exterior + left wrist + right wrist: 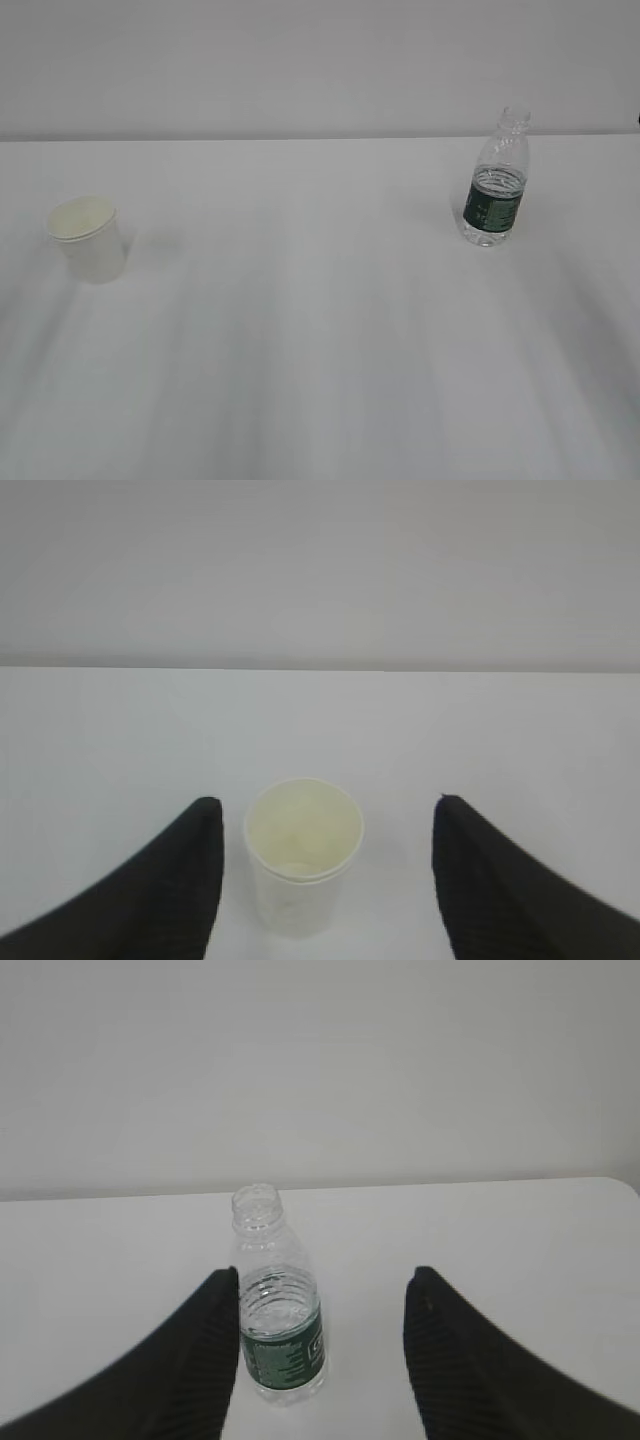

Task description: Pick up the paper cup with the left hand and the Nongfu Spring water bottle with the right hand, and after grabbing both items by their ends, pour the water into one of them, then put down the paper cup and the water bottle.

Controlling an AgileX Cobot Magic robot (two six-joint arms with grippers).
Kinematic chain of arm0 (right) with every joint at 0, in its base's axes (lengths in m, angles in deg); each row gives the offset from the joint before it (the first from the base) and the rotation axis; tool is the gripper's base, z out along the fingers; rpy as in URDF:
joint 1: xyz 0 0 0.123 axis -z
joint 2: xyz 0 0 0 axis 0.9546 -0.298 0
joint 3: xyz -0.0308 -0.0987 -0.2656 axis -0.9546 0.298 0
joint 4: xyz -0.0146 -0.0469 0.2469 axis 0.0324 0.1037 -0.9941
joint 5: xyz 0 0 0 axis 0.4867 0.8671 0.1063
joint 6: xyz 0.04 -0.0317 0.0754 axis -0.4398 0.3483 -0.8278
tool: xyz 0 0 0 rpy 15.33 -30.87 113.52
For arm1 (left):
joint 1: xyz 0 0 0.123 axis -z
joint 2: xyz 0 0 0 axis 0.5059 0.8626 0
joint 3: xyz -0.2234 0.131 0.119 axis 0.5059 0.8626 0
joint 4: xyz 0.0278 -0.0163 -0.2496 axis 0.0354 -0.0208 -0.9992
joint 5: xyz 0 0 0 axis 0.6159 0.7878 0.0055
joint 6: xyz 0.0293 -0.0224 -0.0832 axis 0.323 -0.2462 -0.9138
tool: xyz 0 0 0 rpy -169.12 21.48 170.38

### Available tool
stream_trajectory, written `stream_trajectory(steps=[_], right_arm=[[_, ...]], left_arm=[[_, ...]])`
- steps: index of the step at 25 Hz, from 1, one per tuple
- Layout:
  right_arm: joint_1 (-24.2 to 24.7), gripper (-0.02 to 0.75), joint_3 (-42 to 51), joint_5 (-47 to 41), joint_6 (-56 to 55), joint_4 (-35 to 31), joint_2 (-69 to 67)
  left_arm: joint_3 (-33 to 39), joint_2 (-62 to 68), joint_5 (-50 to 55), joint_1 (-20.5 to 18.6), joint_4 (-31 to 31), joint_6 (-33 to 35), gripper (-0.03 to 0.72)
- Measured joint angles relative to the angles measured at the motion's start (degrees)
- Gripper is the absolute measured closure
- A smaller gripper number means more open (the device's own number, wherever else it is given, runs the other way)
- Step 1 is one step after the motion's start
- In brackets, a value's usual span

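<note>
Your left hand [325, 880] is released, the upright cup [303, 855] nearer its left finger; your right hand [320, 1350], also released, has the bottle [275, 1300] hugging its left finger.

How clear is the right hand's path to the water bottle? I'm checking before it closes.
Probably clear. The right hand is open, and the water bottle stands upright just beyond its fingers, nearer the left one, with nothing between them. The paper cup sits far off.
</note>
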Motion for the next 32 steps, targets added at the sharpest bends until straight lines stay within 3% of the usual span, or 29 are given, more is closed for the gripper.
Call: stream_trajectory(steps=[8, 17, 32], right_arm=[[-0.11, 0.337, 0.00, 3.69, -0.67, 1.88, -5.23], [-0.10, 0.337, 0.00, 10.84, -11.85, 13.16, -13.81], [-0.10, 0.337, 6.50, 29.78, -15.47, 16.19, -23.10]], left_arm=[[0.00, 10.41, -11.06, 0.00, 3.70, -3.34, 0.218], [0.00, 16.21, -17.52, 0.00, 7.53, -4.90, 0.218], [0.00, 24.57, -29.21, 0.00, 10.41, -7.99, 0.218]])
